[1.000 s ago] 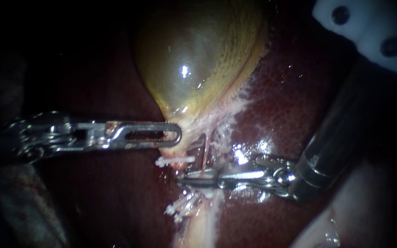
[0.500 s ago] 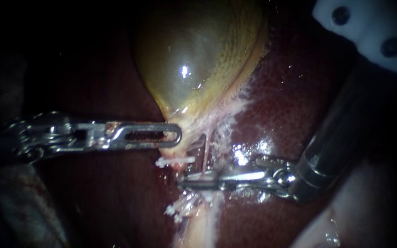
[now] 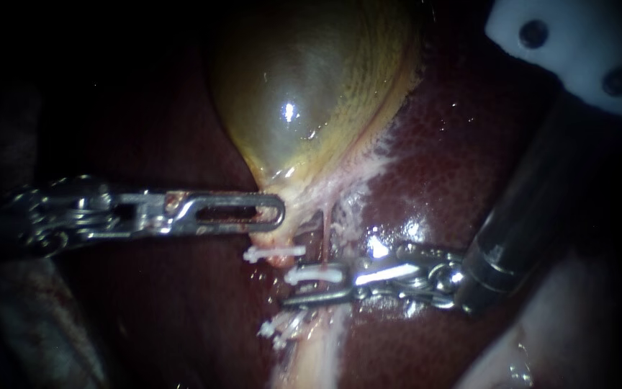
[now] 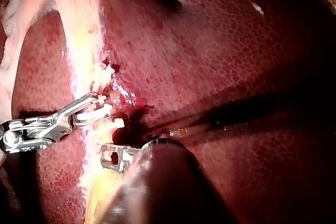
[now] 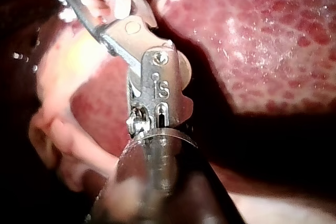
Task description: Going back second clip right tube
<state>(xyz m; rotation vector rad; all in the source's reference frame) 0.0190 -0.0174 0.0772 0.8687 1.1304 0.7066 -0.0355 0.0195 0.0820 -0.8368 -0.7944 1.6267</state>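
The gallbladder (image 3: 311,94) lies on the liver (image 3: 462,158), with its neck clamped at the tip of the left instrument (image 3: 278,214). The right tube (image 3: 323,225) descends from the neck, just beyond the left instrument's tip, to the right instrument (image 3: 293,287). The clip on the cut left tube's stump sits directly beneath the left instrument's tip. The second clip (image 3: 316,274) crosses the right tube between the right instrument's parted jaws, close to the upper jaw and apart from the lower one. A cluster of clips (image 3: 276,330) lies below the lower jaw, on the side away from the gallbladder.
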